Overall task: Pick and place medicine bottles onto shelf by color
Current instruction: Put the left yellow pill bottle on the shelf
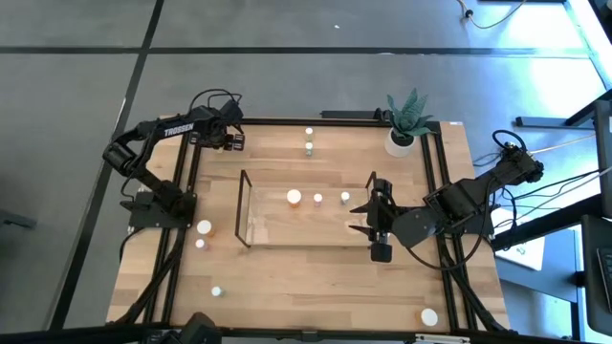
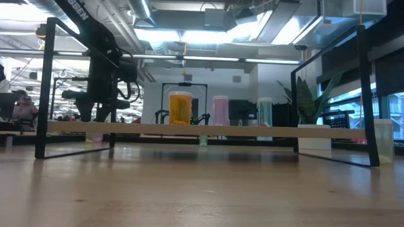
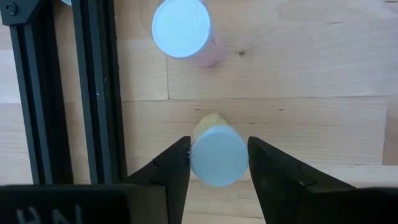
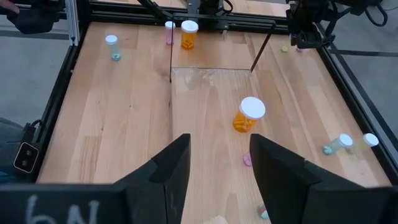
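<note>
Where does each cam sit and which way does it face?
High: overhead, straight down on the table; both arms show, with left gripper and right gripper.
Low: table-top height, level across through the shelf; left arm behind it.
Left wrist: on the left arm, down onto a yellowish bottle that its gripper straddles.
Right wrist: on the right arm, across the shelf toward the left arm; own open gripper in the foreground.
Shared: the orange bottle shows in high, low and right wrist.

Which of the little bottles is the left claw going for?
The pale yellowish white-capped bottle standing between the left gripper fingers; the pink one stands clear beyond it.
</note>
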`<state>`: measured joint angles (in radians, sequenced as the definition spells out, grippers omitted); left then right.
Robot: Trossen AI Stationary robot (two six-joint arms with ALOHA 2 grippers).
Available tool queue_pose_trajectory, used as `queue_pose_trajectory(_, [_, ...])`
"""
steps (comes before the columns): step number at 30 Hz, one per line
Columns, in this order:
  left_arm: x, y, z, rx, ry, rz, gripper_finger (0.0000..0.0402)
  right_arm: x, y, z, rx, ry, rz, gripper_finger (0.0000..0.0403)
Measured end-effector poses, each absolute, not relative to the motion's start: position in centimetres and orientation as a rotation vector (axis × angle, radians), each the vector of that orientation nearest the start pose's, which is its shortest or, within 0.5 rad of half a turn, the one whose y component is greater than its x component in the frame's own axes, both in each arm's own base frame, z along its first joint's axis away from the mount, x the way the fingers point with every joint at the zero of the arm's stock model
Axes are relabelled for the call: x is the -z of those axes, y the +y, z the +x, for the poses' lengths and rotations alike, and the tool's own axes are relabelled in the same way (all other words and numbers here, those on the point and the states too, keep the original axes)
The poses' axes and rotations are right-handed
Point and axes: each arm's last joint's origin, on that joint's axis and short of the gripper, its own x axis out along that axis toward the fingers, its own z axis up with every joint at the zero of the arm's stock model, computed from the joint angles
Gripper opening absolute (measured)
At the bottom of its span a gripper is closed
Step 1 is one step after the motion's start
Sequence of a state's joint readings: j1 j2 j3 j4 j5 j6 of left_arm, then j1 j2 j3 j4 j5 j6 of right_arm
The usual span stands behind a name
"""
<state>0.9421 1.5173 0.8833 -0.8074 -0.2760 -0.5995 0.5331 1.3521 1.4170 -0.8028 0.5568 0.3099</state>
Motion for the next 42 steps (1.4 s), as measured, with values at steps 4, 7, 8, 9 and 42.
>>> queue_pose_trajectory(4, [-17.6, 20.8, 14.1, -1.423, 1.122, -0.928, 0.0141, -37.5, 12.5, 24.2, 0.119, 0.617, -0.083, 0.0168])
queue_pose_trajectory(7, [-17.6, 20.8, 14.1, -1.423, 1.122, -0.928, 0.0135, -37.5, 12.5, 24.2, 0.119, 0.616, -0.083, 0.0168])
queue_pose_trajectory(8, [-17.6, 20.8, 14.1, -1.423, 1.122, -0.928, 0.0133, -37.5, 12.5, 24.2, 0.119, 0.616, -0.083, 0.0168])
queue_pose_trajectory(9, [-17.6, 20.8, 14.1, -1.423, 1.122, -0.928, 0.0130, -37.5, 12.5, 24.2, 0.119, 0.616, -0.083, 0.0168])
queue_pose_trajectory(42, [-21.7, 18.2, 13.1, -1.322, 1.049, -0.873, 0.0117, -37.5, 12.5, 24.2, 0.119, 0.617, -0.083, 0.0168])
